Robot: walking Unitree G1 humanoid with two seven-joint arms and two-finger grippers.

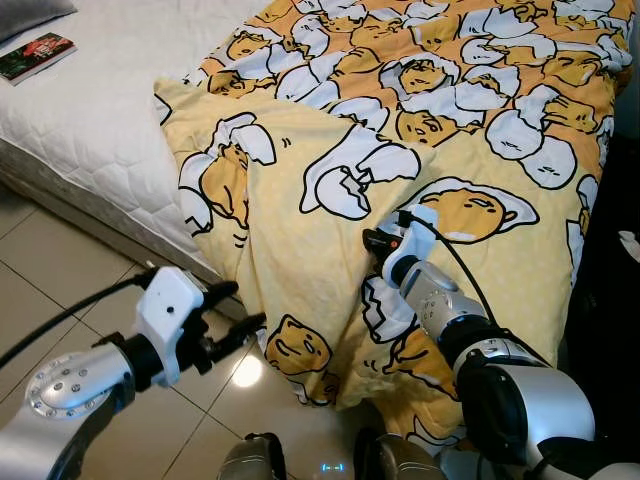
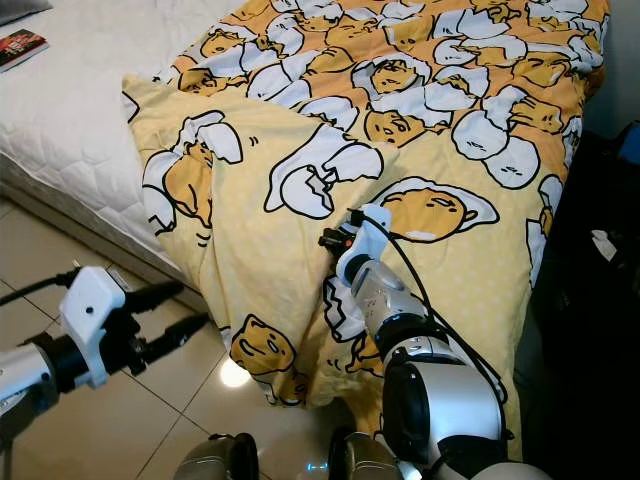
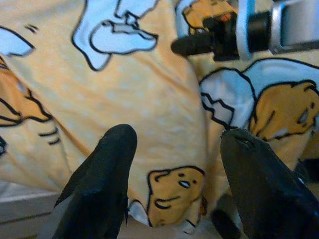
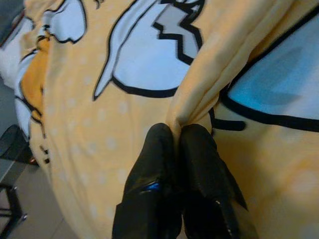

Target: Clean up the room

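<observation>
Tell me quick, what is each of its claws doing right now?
Left gripper: open, holding nothing, beside the hanging blanket.
Right gripper: closed, pinching a fold of the blanket.

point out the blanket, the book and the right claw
blanket (image 1: 300,210), left eye view, on the yellow fold hanging off the bed
book (image 1: 35,55), left eye view, on its cover
right claw (image 4: 178,144), right wrist view, between the fingertips pinching the blanket

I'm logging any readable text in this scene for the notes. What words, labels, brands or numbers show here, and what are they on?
No text can be read here.
Book on the mattress: its cover is too small and blurred to read.
Blanket, pinched by the right gripper: cartoon pictures, no words.
Left gripper: no readable label.
</observation>
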